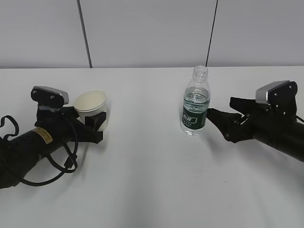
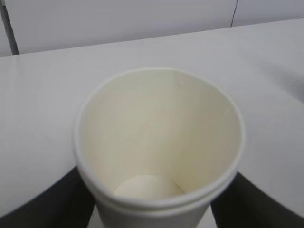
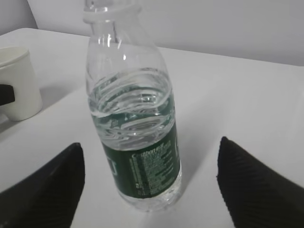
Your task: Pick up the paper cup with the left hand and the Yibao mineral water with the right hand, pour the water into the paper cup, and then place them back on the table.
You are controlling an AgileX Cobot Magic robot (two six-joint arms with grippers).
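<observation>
Reaching for the bottle with the right hand while the left stays at the cup, so the pick-up step is what appears to be in hand, with no pouring begun. On the left, the left hand (image 1: 92, 127) is sitting low on the table (image 1: 152, 190) with the paper cup (image 1: 90, 107) standing upright between its fingers (image 2: 71, 199); the left wrist view is showing dark finger shapes on both sides of the cup's lower wall, very close, but whether they are pressing the paper or only flanking it cannot be told. The cup is looking empty, its bare bottom showing (image 2: 147, 186), and it is resting on the table, not lifted. Moving right, the Yibao mineral water (image 1: 195, 102) is standing upright and uncapped, well apart from the cup, water showing well up its body above the green label. The right hand (image 1: 214, 118) is lying low beside it, fingertips just short of the label; in the right wrist view its two fingers (image 3: 45, 190) are spread wide apart with the bottle (image 3: 137, 142) centred ahead of the gap, touching nothing. Next move, as a judgement: the right arm is needing to advance until the label band sits between the fingers, then squeeze; the left is needing a confirmed grip before lifting. Risk: an open, light bottle is tipping easily if nudged off-centre.
</observation>
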